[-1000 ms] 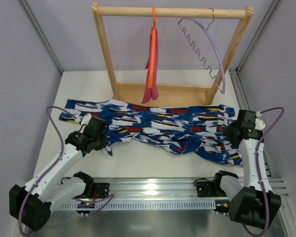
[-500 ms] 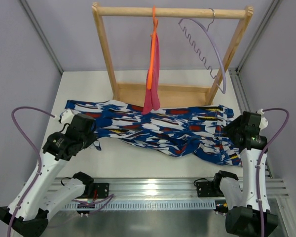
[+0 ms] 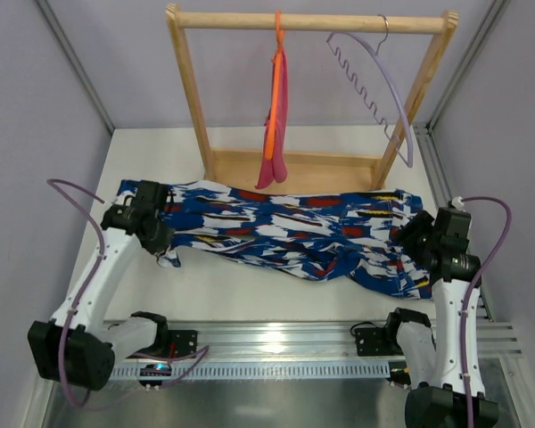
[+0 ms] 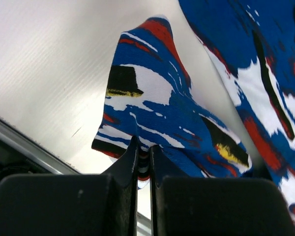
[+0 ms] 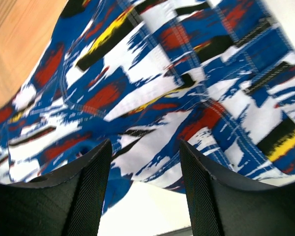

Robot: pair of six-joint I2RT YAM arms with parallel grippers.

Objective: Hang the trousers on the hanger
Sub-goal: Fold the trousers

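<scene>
Fingers of the left gripper are clenching a near-left hem of the limp, light trousers lying nearer than the far-right hanger; its wrist view is showing that pinch. Right gripper is hovering released over what is probably the waistband, the firmer hold.

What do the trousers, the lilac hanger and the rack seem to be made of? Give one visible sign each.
The trousers: woven cloth, perhaps cotton, matte; weave and stitched seams show up close. The hanger: probably plastic, thin and smooth, uniformly lilac; its hook looks like shiny metal wire. The rack: bare pale wood with visible grain.
</scene>
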